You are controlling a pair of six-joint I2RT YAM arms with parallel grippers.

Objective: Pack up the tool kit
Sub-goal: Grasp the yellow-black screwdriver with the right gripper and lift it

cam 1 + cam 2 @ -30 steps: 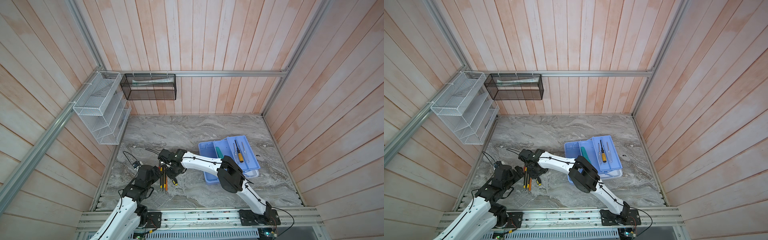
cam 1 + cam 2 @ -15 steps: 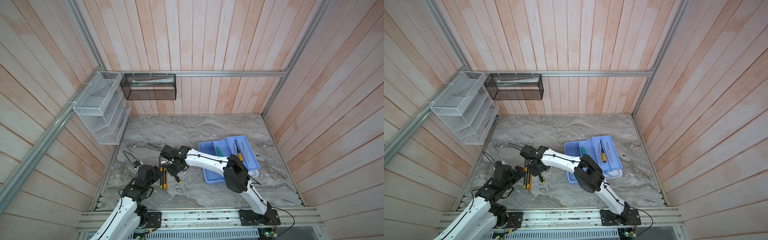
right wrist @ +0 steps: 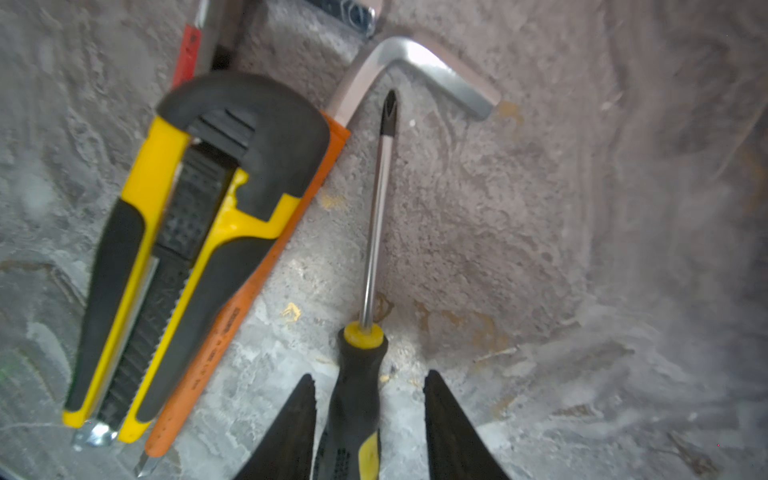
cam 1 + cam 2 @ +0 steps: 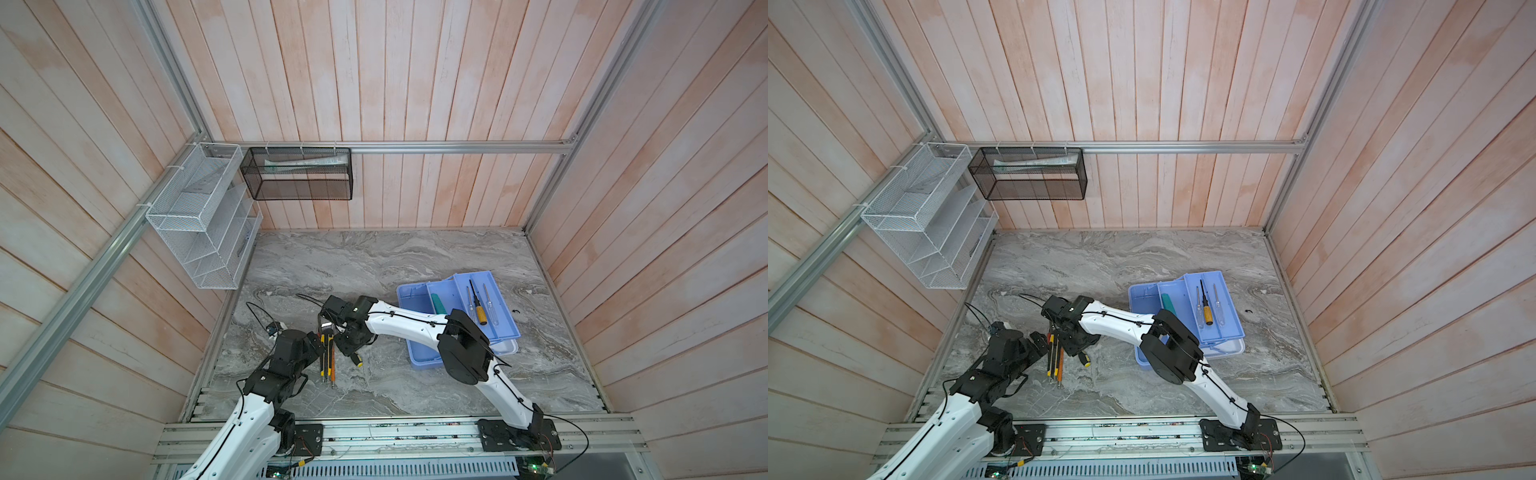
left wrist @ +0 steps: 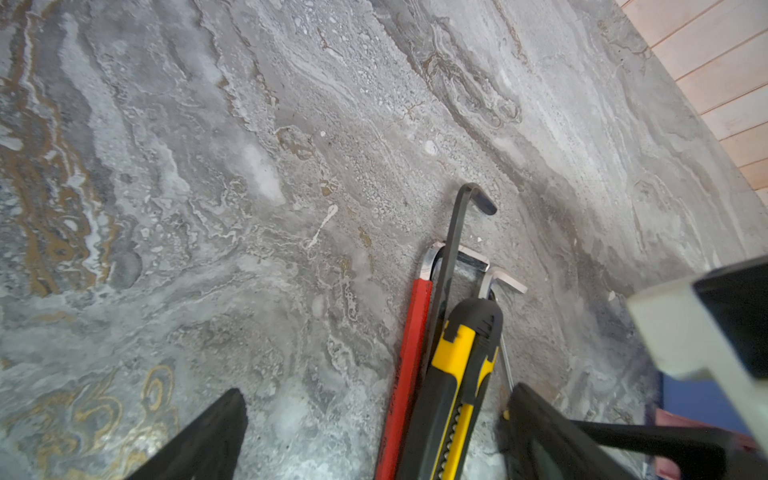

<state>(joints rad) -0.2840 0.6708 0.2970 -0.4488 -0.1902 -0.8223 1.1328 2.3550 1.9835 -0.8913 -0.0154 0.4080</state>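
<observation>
Three hex keys (image 5: 451, 249) crowd utility knife (image 5: 457, 374).

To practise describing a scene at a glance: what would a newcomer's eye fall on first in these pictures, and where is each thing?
The light blue toolbox sits at the right of the table, with screwdrivers lying in its tray. At the front left, a yellow-and-black utility knife and hex keys lie bunched together. Beside them the right gripper, jaws open, straddles the handle of a black-and-yellow screwdriver.
</observation>
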